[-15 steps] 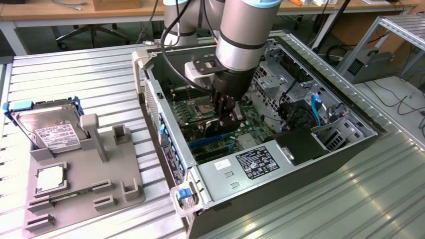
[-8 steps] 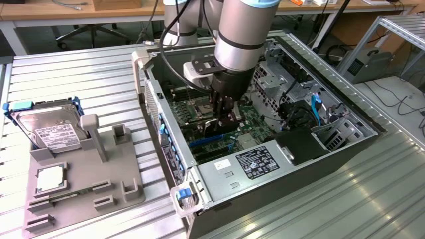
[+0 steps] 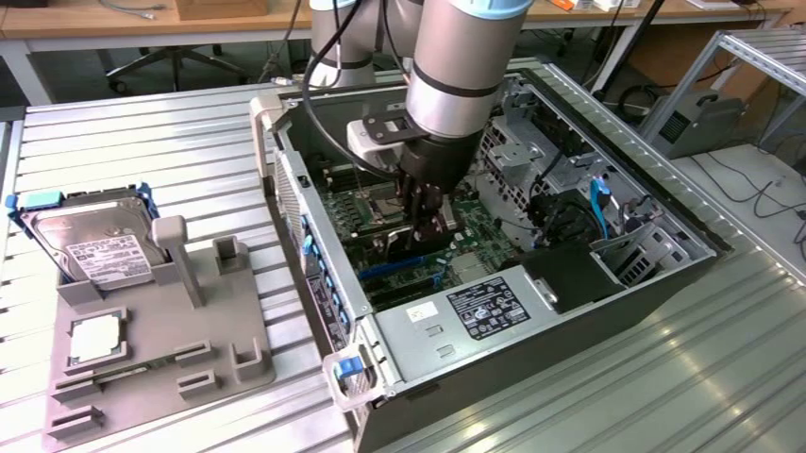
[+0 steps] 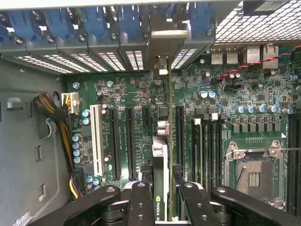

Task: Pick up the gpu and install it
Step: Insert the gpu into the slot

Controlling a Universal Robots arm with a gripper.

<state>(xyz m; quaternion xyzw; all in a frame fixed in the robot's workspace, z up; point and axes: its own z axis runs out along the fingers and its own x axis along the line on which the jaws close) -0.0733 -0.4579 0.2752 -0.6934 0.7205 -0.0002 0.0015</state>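
Green board: the motherboard (image 4: 136,89) lay on the floor of the open computer case (image 3: 567,377), which stood on the slatted metal table (image 3: 151,142).
Gripper: the gripper (image 3: 422,219) reached down into the case near its middle, over the board's row of expansion slots.
Jaws: clamped on the gpu (image 4: 160,155), with a finger (image 4: 141,200) pressed to each flat face.
Gpu: held on edge and upright, its long side running from the gripper toward the case's rear wall. Its metal bracket (image 4: 162,63) sat at that wall's slot openings, under the row of blue clips (image 4: 61,21).
Slot: the card stood just beside a long black slot (image 4: 179,132), well apart from the white slot (image 4: 98,139) and the CPU socket (image 4: 254,172). The slot beneath it was hidden by the card itself, so whether the edge connector had entered could not be told.
Step in hand: judged to be the install, with the pick-up done and the card at its place over the board.
What seating called for: by judgement, a straight downward press with the card kept upright, the connector true to its slot and the bracket in its opening. A tilt could jam it.
Elsewhere: the hard drive (image 3: 94,247) and small chip (image 3: 94,338) sat on the grey tray (image 3: 164,330), by the table's edge at the exterior view's left and apart from the case.
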